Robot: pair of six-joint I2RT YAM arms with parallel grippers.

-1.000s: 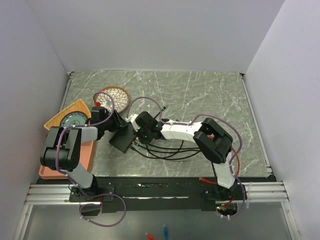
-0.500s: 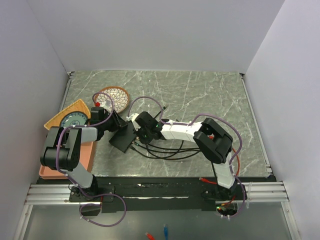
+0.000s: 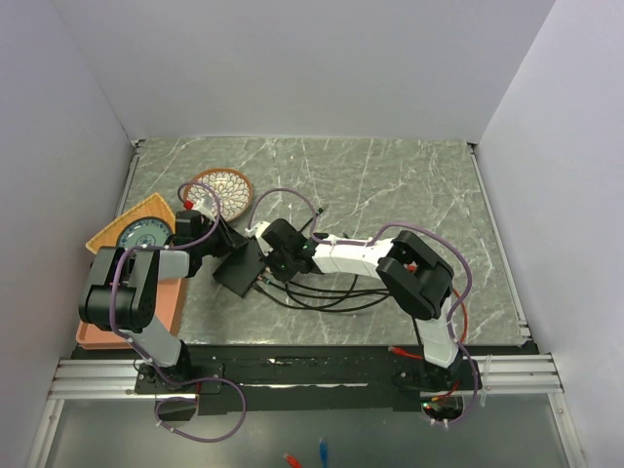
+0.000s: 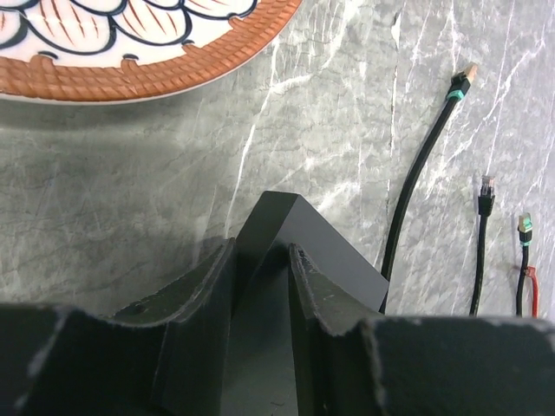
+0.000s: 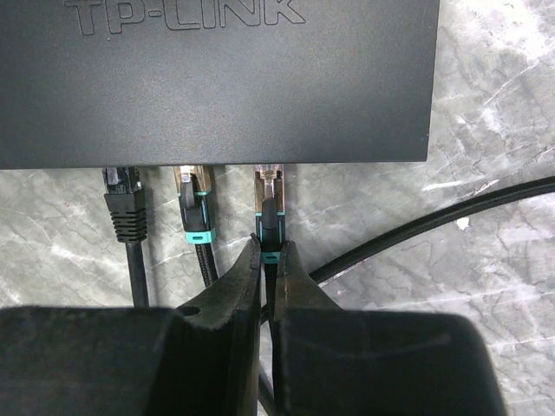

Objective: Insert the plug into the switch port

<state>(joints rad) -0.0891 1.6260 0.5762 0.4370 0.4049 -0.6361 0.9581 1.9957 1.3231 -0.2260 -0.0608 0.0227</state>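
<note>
Port edge of the switch (image 5: pixel 217 78) is tight. Two seated plugs (image 5: pixel 195 212) sit just left of the plug (image 5: pixel 270 217) my right gripper (image 5: pixel 269 251) pinches, with only narrow gaps between them. A black cable (image 5: pixel 451 221) crosses the marble to its right. My left gripper (image 4: pixel 260 251) clamps the switch's far corner, and the patterned dish (image 3: pixel 220 188) blocks beyond. The table (image 3: pixel 409 185) lies open at back and right.

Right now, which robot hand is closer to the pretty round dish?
Left. The left gripper holds a corner of the black box, near the dish; the right gripper pinches a plug on the far side of the box.
</note>
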